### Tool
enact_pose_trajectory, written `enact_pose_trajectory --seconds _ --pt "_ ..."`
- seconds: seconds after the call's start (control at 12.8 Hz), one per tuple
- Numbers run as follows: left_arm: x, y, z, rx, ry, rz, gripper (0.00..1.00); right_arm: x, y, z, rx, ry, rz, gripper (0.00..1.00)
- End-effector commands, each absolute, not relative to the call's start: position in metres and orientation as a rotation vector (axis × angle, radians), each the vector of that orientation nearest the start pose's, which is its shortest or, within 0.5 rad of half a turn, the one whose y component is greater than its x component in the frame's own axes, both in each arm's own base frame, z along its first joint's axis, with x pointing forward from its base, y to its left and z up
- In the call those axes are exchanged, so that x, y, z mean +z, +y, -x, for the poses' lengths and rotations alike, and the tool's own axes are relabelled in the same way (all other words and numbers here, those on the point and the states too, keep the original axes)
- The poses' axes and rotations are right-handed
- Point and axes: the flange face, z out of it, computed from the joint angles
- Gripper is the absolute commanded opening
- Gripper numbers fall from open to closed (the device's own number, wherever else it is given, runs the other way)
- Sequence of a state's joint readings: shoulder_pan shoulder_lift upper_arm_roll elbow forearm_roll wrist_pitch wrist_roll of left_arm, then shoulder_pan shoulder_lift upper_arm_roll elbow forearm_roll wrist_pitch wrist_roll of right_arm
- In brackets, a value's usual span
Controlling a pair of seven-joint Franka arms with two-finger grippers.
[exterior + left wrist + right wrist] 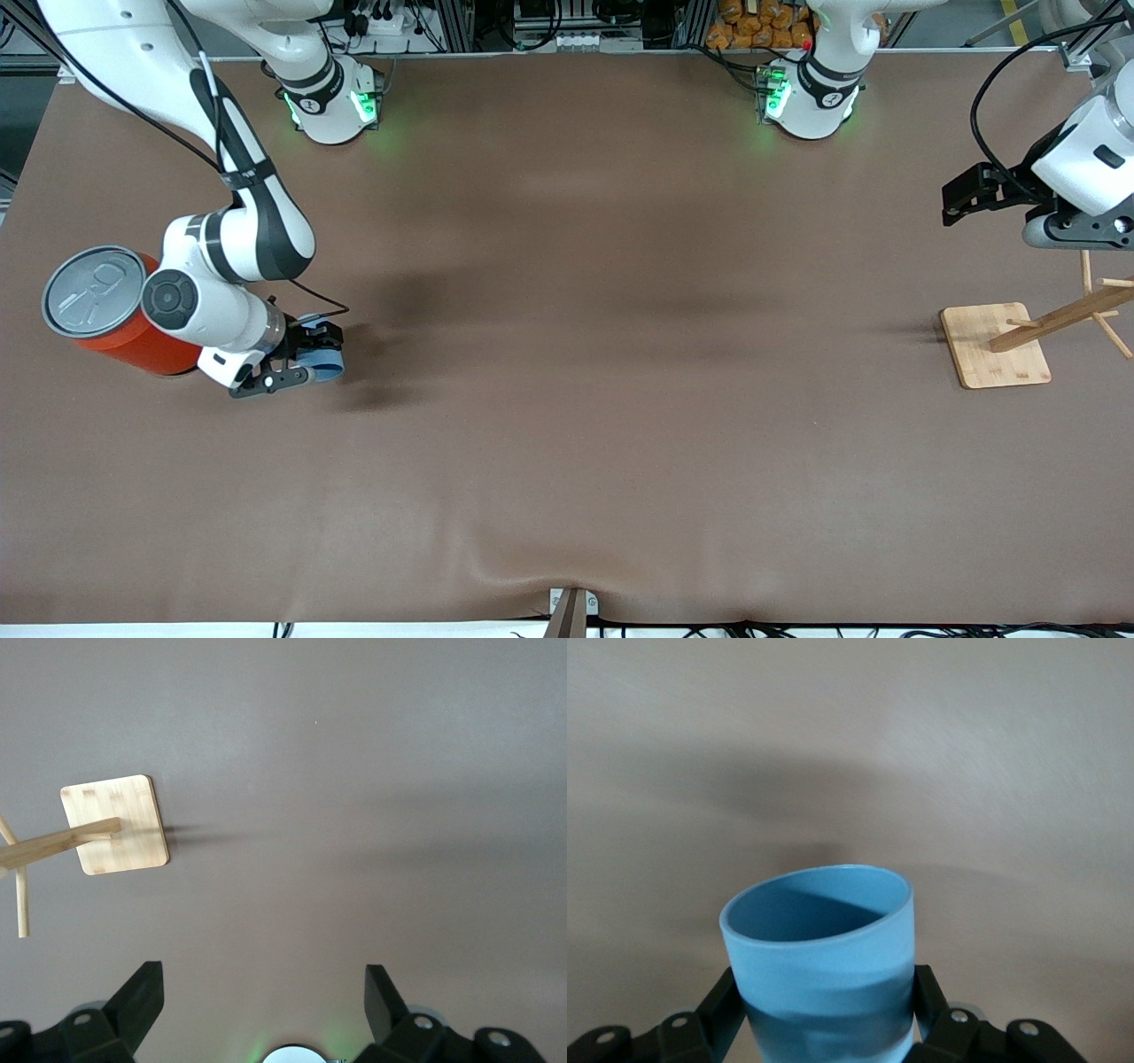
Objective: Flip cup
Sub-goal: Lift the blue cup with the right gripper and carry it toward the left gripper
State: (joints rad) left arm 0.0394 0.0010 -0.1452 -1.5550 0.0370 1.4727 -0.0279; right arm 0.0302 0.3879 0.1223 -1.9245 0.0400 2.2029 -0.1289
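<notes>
The small light-blue cup point(326, 364) sits between the fingers of my right gripper point(310, 359), which is shut on its side wall, low over the table beside the orange can. In the right wrist view the cup point(819, 961) fills the space between both fingers point(719, 1003), and its darker blue open mouth points up toward the wrist. My left gripper point(961, 197) waits in the air at the left arm's end of the table, above the wooden stand. It is open with nothing between its fingers point(135, 997).
A large orange can point(133, 341) with a grey pull-tab lid stands right beside my right wrist. A wooden peg stand on a square bamboo base point(994, 347) stands at the left arm's end, also seen in the left wrist view point(120, 822). Brown cloth covers the table.
</notes>
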Motion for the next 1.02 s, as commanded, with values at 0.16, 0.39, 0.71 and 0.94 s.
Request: enact_pose_trajectory --seconds 0.16,0.39,0.71,0.94 --pt "0.617 -0.054 -0.545 0.150 0.119 3.082 1.00 0.334 0.217 -0.627 0.056 -0.615 2.906 0.00" --pt "0.618 -0.052 -0.547 0.137 0.114 3.084 1.00 0.349 0.301 -0.625 -0.016 -0.772 2.852 0.00" --pt "0.615 -0.051 -0.549 0.144 0.111 3.089 1.00 0.354 0.432 -0.599 -0.117 -1.067 2.757 0.00" --pt "0.607 -0.051 -0.553 0.160 0.113 3.085 1.00 0.348 0.484 -0.571 -0.241 -1.513 2.686 0.00"
